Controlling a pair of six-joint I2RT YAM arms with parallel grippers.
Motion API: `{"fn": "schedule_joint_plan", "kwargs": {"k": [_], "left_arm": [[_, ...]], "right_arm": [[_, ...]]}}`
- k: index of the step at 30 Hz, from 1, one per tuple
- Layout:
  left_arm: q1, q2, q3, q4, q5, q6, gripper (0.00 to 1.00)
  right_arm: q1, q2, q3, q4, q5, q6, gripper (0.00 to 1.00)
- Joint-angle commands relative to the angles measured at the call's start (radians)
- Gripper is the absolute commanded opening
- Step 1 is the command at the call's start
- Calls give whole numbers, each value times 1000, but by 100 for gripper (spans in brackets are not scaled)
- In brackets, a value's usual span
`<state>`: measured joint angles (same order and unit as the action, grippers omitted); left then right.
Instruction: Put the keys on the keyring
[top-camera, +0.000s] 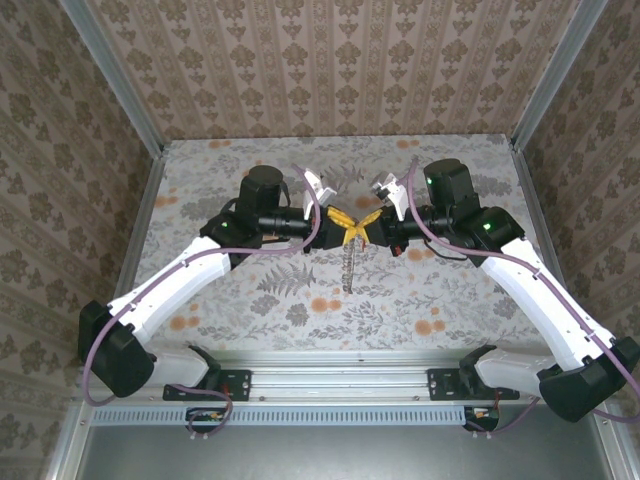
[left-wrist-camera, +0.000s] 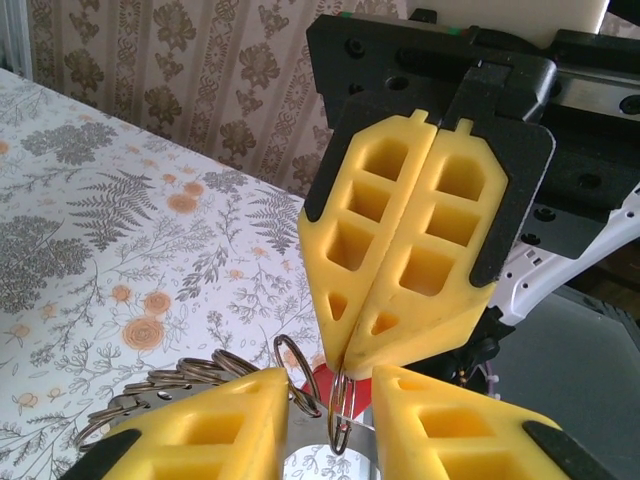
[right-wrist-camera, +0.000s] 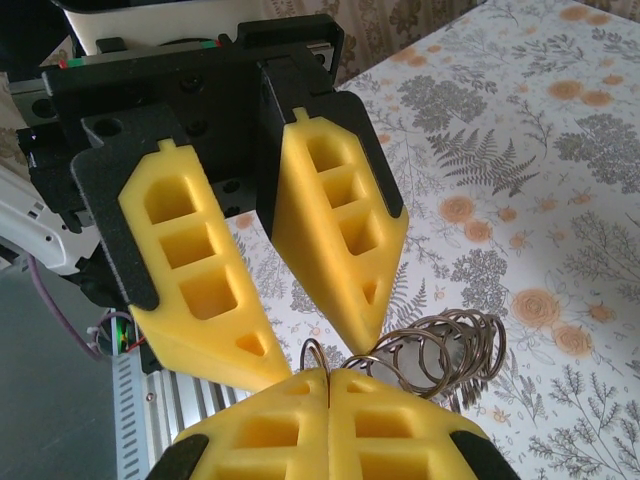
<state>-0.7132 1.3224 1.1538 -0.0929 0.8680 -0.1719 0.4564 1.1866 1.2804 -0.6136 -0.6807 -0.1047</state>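
Observation:
Both grippers meet tip to tip above the middle of the table. My right gripper (top-camera: 363, 228) (right-wrist-camera: 328, 373) is shut, and its tips (left-wrist-camera: 345, 360) pinch a small split ring (left-wrist-camera: 340, 418) of the keyring. The rest of the keyring, a chain of dark wire rings (top-camera: 347, 268) (right-wrist-camera: 452, 345), trails off beside the jaws. My left gripper (top-camera: 338, 225) (left-wrist-camera: 332, 380) has its fingers a little apart, with a flat silvery metal piece (left-wrist-camera: 318, 440) spanning the gap. The key's red head (left-wrist-camera: 322, 388) shows just behind the pinched ring. The blade is hidden.
The table is covered in a floral sheet (top-camera: 250, 300) and closed in by patterned walls on three sides. A metal rail (top-camera: 330, 360) with both arm bases runs along the near edge.

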Motion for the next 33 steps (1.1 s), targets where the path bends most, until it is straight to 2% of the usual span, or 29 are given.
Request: {"fn": "schedule_joint_plan", "kwargs": {"k": [1,8,11,13,14,15,20,26,33], "left_arm": [[-5,-4,27,46,18,-14,25],[-9,-4,19,69,26,-20,1],[-11,-3,14,79,25,-23,0],[-15,-6,10,89,17,-26,0],[-17,-9,7,93,4,-26,0],[-18,-14,0,98,-10,-26,0],[-18,-52,-42,171,-73,-36,0],[-25,-81,-70,238,-115,-52,0],[-45,-96,-87,279,-172,-62,0]], "right_arm": [[5,-15,8,37,-13,-1,0],[5,-20,7,44,-14,7,0],[4,-26,0,64,5,30,1],[-3,-48,-23,112,31,65,25],[-12,-67,-40,138,55,93,34],[-26,-89,-60,163,72,121,39],[-90,-203,-157,285,122,251,42],[-94,-283,-307,400,245,325,43],[-52,-311,-424,501,164,382,47]]}}
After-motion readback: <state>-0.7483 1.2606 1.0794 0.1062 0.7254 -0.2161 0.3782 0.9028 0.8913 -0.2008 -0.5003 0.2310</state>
